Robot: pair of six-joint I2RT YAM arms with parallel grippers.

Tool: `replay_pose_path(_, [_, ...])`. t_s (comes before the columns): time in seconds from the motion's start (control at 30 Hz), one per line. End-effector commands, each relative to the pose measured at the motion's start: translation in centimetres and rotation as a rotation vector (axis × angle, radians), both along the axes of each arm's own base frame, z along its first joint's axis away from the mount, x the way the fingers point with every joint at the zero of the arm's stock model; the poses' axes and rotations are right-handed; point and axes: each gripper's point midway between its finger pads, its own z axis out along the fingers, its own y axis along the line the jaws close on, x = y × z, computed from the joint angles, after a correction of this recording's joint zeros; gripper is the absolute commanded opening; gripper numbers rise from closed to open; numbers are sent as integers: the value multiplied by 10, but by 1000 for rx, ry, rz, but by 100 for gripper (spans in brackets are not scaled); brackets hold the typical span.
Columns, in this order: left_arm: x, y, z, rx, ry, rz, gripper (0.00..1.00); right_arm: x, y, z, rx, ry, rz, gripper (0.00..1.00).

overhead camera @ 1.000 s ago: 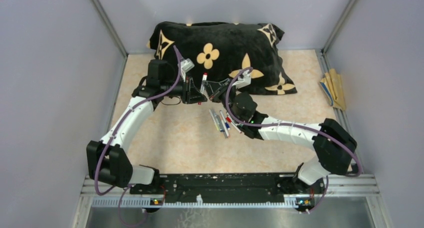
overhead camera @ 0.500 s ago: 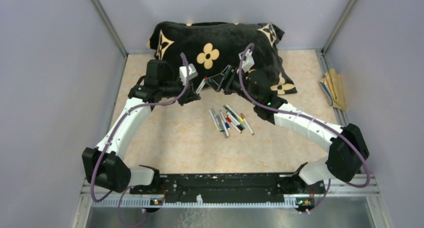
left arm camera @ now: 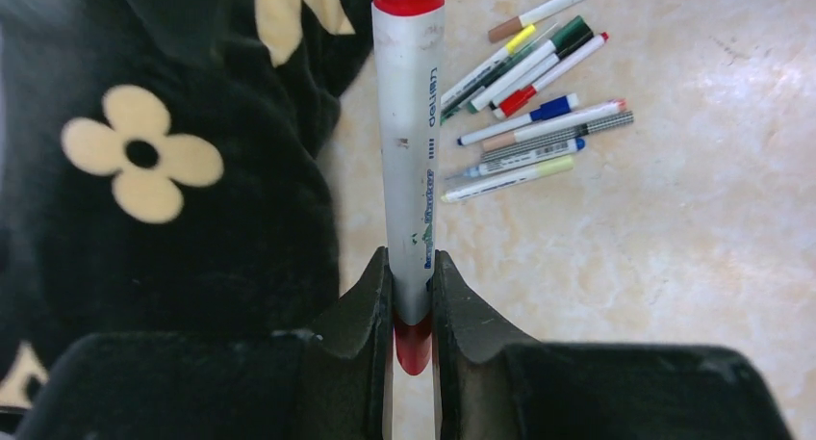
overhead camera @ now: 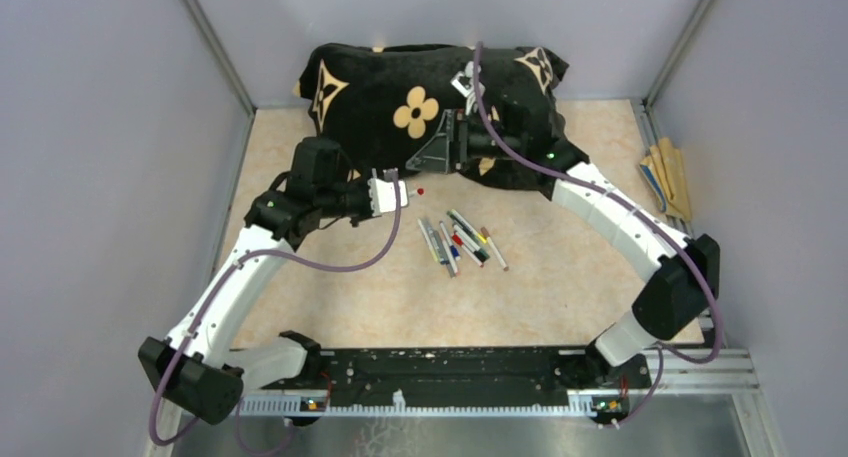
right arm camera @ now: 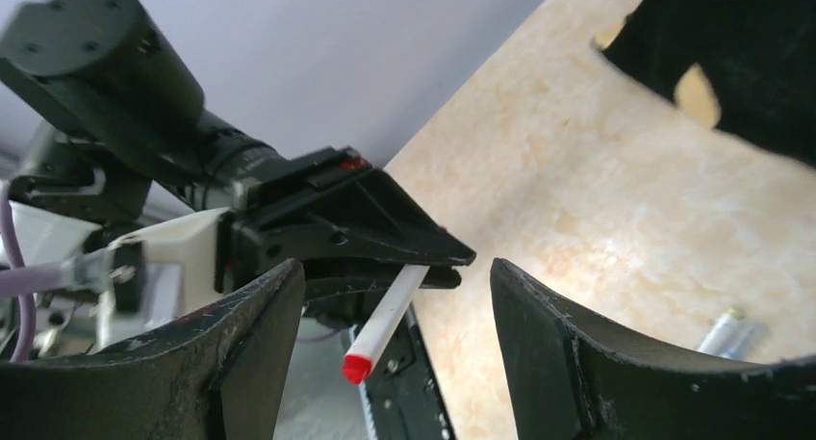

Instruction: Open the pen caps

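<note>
The left arm (overhead camera: 235,277) rises from the lower left of the top view, elbow bent, its forearm reaching right toward the middle. The left gripper (overhead camera: 400,191) points right, jaws pinched on the pen (left arm camera: 409,151) near its lower end. The right arm (overhead camera: 620,222) arches from lower right to upper centre. The right gripper (overhead camera: 413,165) points left, jaws spread wide, just above the left one in the frame.

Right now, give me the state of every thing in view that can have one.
left gripper, shut on the red marker pen.
red marker pen, clamped near one end, off the table; capped or not, unclear.
right gripper, open, empty.
loose marker pens, lying clustered on the table, several capped.
black pillow, lying at the table's back.
</note>
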Motion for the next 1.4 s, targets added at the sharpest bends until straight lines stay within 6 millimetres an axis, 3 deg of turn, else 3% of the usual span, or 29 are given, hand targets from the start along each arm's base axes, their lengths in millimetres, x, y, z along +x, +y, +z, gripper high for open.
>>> replay_pose_path(0.0, [2, -1, 8, 100, -208, -91, 6, -39, 18, -20, -47, 70, 218, 71])
replay_pose_path(0.2, [4, -5, 7, 168, -289, -132, 5, -55, 27, -37, -95, 112, 278, 68])
replay_pose_path(0.4, [5, -4, 4, 211, -353, -148, 4, -67, 25, -43, -113, 134, 313, 57])
replay_pose_path(0.5, [5, -4, 5, 223, -394, -163, 4, -69, 24, -51, -125, 153, 317, 46])
replay_pose_path(0.8, [6, -11, 13, 220, -440, -178, 4, -76, 32, -60, -139, 182, 352, 37])
replay_pose_path(0.87, [5, -12, 13, 221, -443, -181, 3, -76, 32, -64, -149, 188, 355, 32])
replay_pose_path(0.93, [5, -12, 14, 225, -447, -181, 4, -76, 32, -68, -163, 199, 353, 21])
replay_pose_path(0.97, [5, -12, 14, 226, -447, -178, 6, -76, 31, -71, -173, 201, 347, 11])
replay_pose_path(1.0, [5, -11, 15, 223, -447, -174, 16, -75, 30, -73, -182, 197, 342, 3])
replay_pose_path(1.07, [3, -9, 15, 205, -422, -143, 52, -73, 28, -78, -204, 184, 328, 0])
replay_pose_path(1.1, [2, -8, 14, 200, -411, -133, 59, -72, 25, -80, -214, 168, 322, 0])
replay_pose_path(1.2, [-14, -5, 6, 196, -341, -161, 68, -73, 18, -86, -221, 123, 325, 0])
replay_pose_path(1.37, [-39, -7, -8, 197, -241, -253, 68, -77, 11, -109, -259, 104, 344, 0])
